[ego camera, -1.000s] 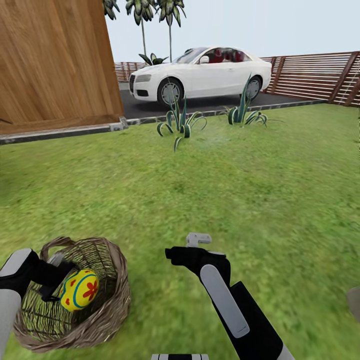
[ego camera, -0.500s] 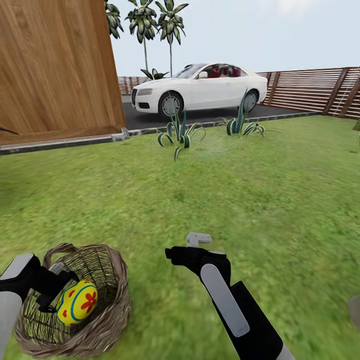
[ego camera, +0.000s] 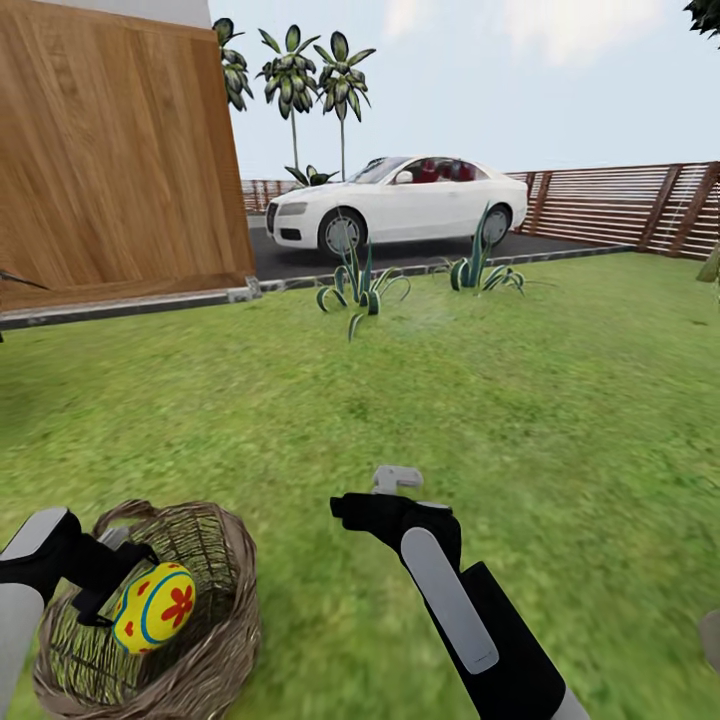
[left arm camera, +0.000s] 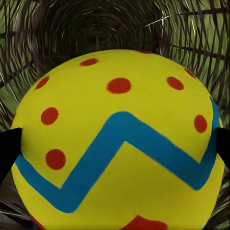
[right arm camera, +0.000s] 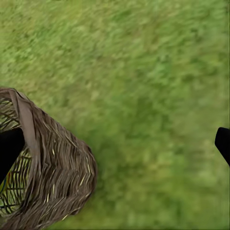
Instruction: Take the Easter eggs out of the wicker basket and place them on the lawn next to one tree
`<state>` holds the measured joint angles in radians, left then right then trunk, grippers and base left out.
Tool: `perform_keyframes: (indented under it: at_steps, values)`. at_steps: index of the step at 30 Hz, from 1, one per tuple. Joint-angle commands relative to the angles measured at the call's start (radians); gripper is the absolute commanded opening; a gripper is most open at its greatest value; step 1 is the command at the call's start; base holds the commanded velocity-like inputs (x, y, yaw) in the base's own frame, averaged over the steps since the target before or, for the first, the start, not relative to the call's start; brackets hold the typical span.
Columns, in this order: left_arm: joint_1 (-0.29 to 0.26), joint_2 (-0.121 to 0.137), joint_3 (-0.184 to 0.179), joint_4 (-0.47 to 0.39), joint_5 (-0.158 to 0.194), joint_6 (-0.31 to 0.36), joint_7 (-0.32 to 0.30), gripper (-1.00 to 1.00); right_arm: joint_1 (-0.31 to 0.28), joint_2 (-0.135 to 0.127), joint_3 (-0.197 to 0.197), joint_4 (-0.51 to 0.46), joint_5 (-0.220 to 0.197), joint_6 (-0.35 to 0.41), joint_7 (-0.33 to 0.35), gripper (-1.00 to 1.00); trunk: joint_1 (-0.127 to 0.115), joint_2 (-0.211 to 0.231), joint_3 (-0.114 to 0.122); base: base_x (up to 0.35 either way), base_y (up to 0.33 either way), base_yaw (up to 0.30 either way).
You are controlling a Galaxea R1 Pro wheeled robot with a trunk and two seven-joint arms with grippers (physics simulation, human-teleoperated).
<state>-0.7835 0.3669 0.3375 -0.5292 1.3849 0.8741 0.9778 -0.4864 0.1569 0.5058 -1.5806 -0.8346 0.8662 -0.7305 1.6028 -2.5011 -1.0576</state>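
Observation:
The wicker basket (ego camera: 215, 640) sits on the lawn (ego camera: 520, 400) at the lower left of the head view. My left gripper (ego camera: 140, 600) is shut on a yellow Easter egg (ego camera: 160, 605) with a blue zigzag and red marks, held inside the basket's rim. In the left wrist view the egg (left arm camera: 115, 143) is clamped between black fingertips (left arm camera: 7, 148), with the woven basket wall (left arm camera: 96, 24) behind it. My right gripper (right arm camera: 116, 146) hangs open over bare grass just right of the basket (right arm camera: 52, 177), holding nothing. The tree is just in view at the top right corner of the head view.
A wooden wall (ego camera: 110, 150) stands at the far left behind a curb. A white car (ego camera: 400, 200) is parked on dark asphalt, with two spiky plants (ego camera: 360, 285) in front. A slatted fence (ego camera: 620, 205) bounds the garden at the right. Thin palm-like trees (ego camera: 310, 70) rise behind the car.
The camera has tilted up, so the whole scene sits lower in the picture. The left gripper still holds the egg inside the basket. The right arm has not moved.

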Motion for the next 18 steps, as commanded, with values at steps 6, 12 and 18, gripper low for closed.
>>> perform_keyframes:
  at_steps: [6,12,18]
  values:
    - [0.001,-0.008,0.003,-0.001,0.008,0.005,0.01,-1.0,-0.001,0.0,0.001,0.0,-0.009,0.002,-0.01,1.0,-0.003,0.001,0.022,0.0,0.0,0.0]
    - [0.001,-0.013,0.003,-0.002,0.008,0.005,0.01,-1.0,-0.001,0.001,0.002,0.0,-0.009,0.002,-0.01,1.0,-0.026,0.043,0.041,0.0,0.0,0.0]
    - [0.001,-0.019,0.003,-0.002,0.007,0.005,0.01,-1.0,-0.001,0.001,0.003,0.001,-0.009,0.002,-0.01,1.0,-0.049,0.085,0.06,0.0,0.0,0.0]
